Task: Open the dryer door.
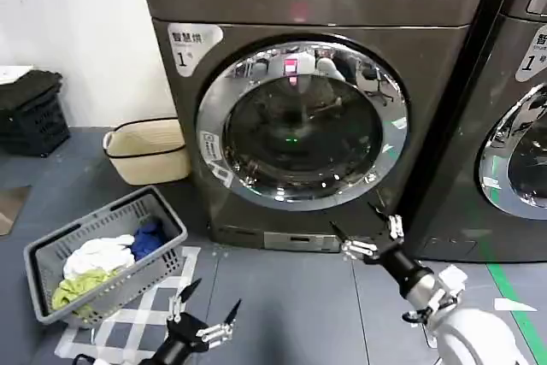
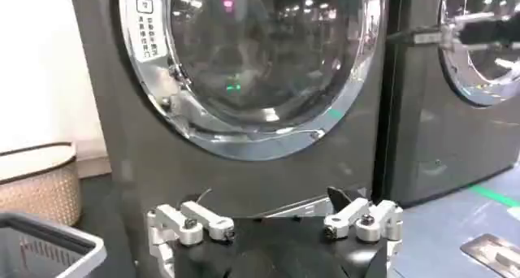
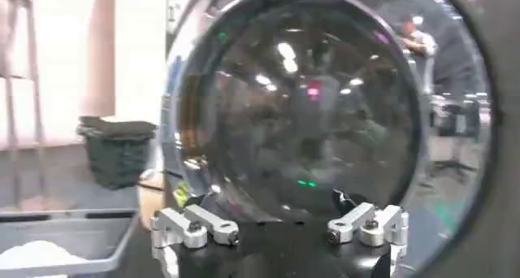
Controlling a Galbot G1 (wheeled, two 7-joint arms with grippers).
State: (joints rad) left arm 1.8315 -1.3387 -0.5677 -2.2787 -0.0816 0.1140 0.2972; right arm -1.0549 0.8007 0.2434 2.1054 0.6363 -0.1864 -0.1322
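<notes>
- The door (image 1: 301, 121) is shut flush against the dryer (image 1: 342, 6) front, its chrome ring unbroken all the way round, a small pink reflection at the top of the rim.
- The right tool (image 1: 366, 226) is up near the door's lower right edge, fingers spread wide and holding nothing. It sits just below the ring, not on it.
- The left tool (image 1: 205, 312) hangs low over the floor, also open and empty, close to the grey basket (image 1: 51, 256) of laundry.
- No handle or recess is clear from here, so the right tool may close on bare chrome. That ring looks slick and rounded; fingers could skate off it.
- If it pushes in at the wrong spot, it may press on the glass instead of catching the edge.
- A pull along the wrong arc would fight the hinge and drag the fingers loose.
- The second machine (image 1: 521, 108) stands just beside; a wide swing of the right arm could knock it.
</notes>
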